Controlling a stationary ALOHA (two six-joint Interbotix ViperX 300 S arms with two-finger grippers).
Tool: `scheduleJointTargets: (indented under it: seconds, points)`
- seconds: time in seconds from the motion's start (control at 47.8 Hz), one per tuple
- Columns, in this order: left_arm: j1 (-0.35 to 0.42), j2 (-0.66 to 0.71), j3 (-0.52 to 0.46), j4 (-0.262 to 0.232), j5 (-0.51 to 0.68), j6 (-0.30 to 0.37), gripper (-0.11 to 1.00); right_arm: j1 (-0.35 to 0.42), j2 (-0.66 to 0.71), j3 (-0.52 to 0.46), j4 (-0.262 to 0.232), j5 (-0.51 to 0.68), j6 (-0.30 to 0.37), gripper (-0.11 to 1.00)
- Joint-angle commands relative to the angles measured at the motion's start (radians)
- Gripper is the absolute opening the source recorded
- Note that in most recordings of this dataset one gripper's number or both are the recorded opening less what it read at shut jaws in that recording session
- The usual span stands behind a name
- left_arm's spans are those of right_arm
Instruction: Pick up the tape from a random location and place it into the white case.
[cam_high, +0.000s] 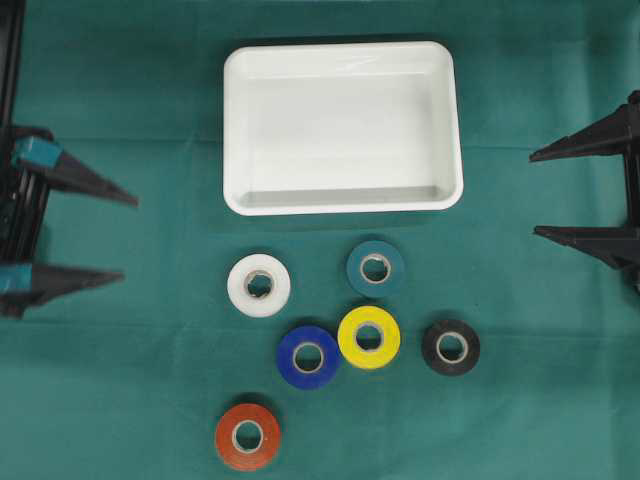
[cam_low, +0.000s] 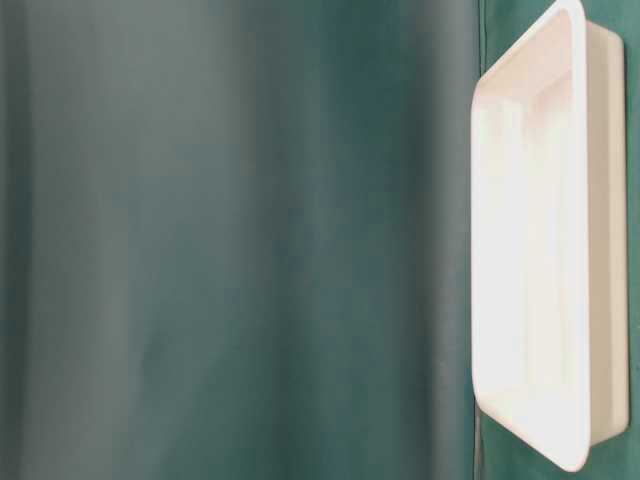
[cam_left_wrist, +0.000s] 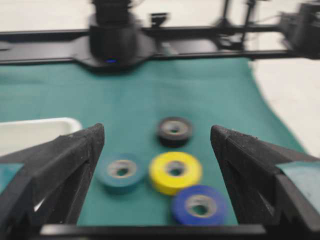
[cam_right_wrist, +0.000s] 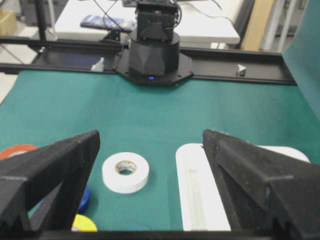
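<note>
White case (cam_high: 343, 200) sat empty; six tape rolls, white one (cam_high: 259, 285) included, lay just below it. Left gripper (cam_high: 128, 238) and right gripper (cam_high: 534, 194) both spread apart, holding nothing. Nothing placed yet.

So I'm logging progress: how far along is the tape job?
Nothing is done: the shallow white plastic case holds no tape. Nothing is in hand; left gripper and right gripper stand open at the sides. All six rolls, from white tape roll to orange tape roll, lie on the green cloth.
</note>
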Motion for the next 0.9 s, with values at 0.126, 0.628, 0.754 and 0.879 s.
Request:
scheduleJointTargets:
  seconds: [0.126,0.628,0.754,0.879]
  points:
    - [-0.129,0.006,-0.031,0.000,-0.005,0.002,1.00,0.000,0.008,-0.032,-0.003,0.009,0.000,0.92]
    - [-0.183,0.028,-0.044,-0.002,-0.002,0.000,1.00,0.000,0.008,-0.035,-0.005,0.018,-0.002,0.92]
    - [-0.192,0.078,-0.067,-0.002,-0.002,0.000,1.00,0.000,0.008,-0.037,-0.006,0.018,-0.002,0.92]
    - [-0.207,0.149,-0.104,-0.002,-0.005,0.002,1.00,0.000,0.008,-0.038,-0.006,0.018,-0.002,0.92]
